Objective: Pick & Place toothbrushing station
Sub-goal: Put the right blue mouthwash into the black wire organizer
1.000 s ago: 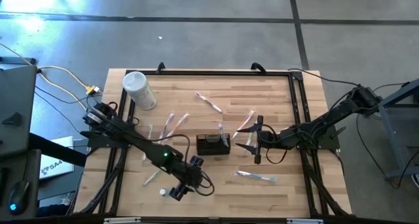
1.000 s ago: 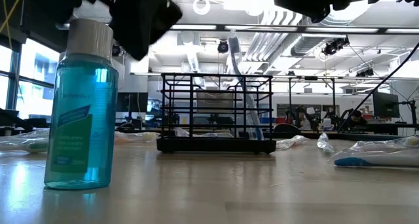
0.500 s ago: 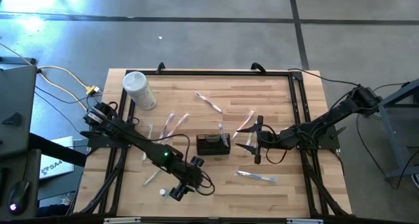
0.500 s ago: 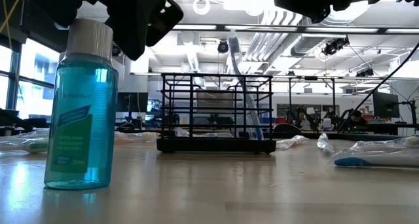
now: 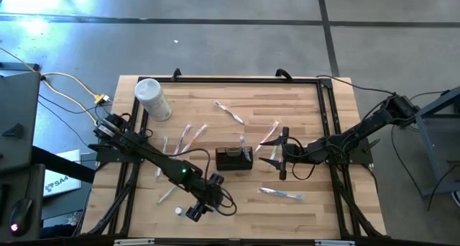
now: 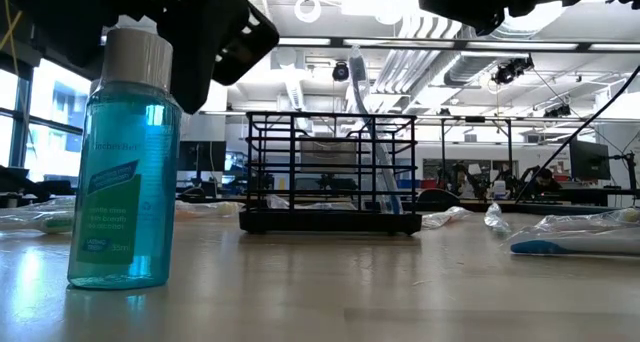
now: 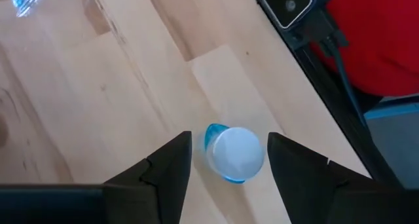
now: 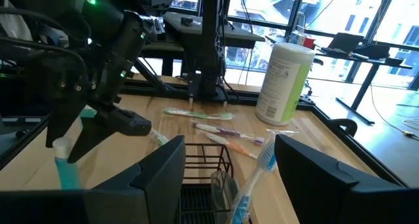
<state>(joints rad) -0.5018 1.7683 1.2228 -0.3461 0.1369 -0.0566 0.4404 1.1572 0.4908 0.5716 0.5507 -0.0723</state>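
Note:
The black mesh holder box [image 5: 234,158] stands on the table's middle, with one toothbrush [image 6: 372,142] upright inside it; it also shows in the low view [image 6: 330,172]. A small blue mouthwash bottle with a white cap [image 7: 234,153] stands upright near the table's front edge [image 6: 125,162]. My left gripper [image 7: 229,137] is open above it, one finger on either side of the cap, apart from it. My right gripper [image 5: 273,157] is open and empty just right of the holder, its fingers pointing toward it [image 8: 229,185].
A tall white cylindrical container [image 5: 152,98] stands at the far left. Several wrapped toothbrushes lie around the holder, at its left [image 5: 190,134], behind it [image 5: 230,113], at its right [image 5: 269,134] and near the front [image 5: 280,194]. A black frame [image 5: 327,116] runs along the table's edges.
My left gripper has shifted slightly over the mouthwash bottle's cap, staying open. The bottle, the holder and my right gripper have kept still.

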